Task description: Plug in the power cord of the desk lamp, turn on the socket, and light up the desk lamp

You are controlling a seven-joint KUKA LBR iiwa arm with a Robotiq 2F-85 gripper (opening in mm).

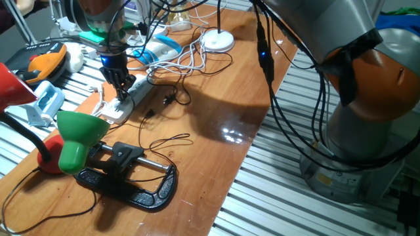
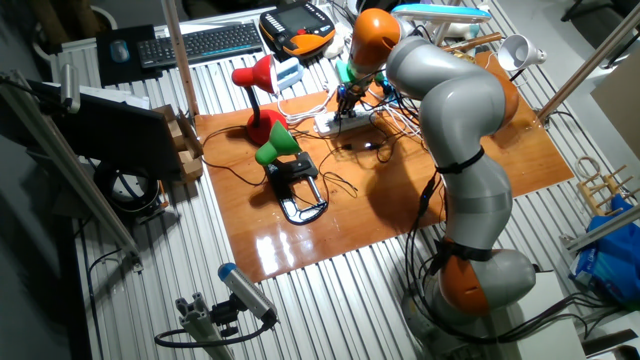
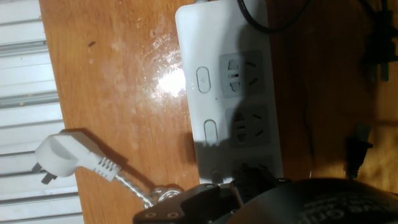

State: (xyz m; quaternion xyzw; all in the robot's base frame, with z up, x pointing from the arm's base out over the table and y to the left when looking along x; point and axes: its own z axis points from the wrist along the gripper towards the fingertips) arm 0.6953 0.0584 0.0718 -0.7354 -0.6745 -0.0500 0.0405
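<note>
Hovering right over the socket (image 1: 129,94), the gripper (image 1: 119,83) points straight down at the far end of the wooden table (image 1: 216,124). In the hand view, the socket (image 3: 230,99) runs from 12 o'clock down to 6 o'clock, with two oval switches (image 3: 203,80) on its left side and dark outlet holes beside them. The dark body of the hand covers the bottom of that view, at about 6 o'clock, so I cannot tell if the fingers are wide, narrow, or holding a plug.

A small black plug (image 3: 356,152) lies on the wood at about 3 o'clock, just beside the socket. It may be the plug of the green lamp (image 1: 79,134), but the thin cord is hard to follow. A white plug (image 3: 68,155) lies at 8 o'clock and looks like it belongs to something else.

My guess is that the step now is working at the socket, either pushing a plug in or pressing a switch. To do it well, the hand should line up right over the spot, come down slow and straight, and push gently. The socket is loose on the table, so a crooked push could slide it away.
</note>
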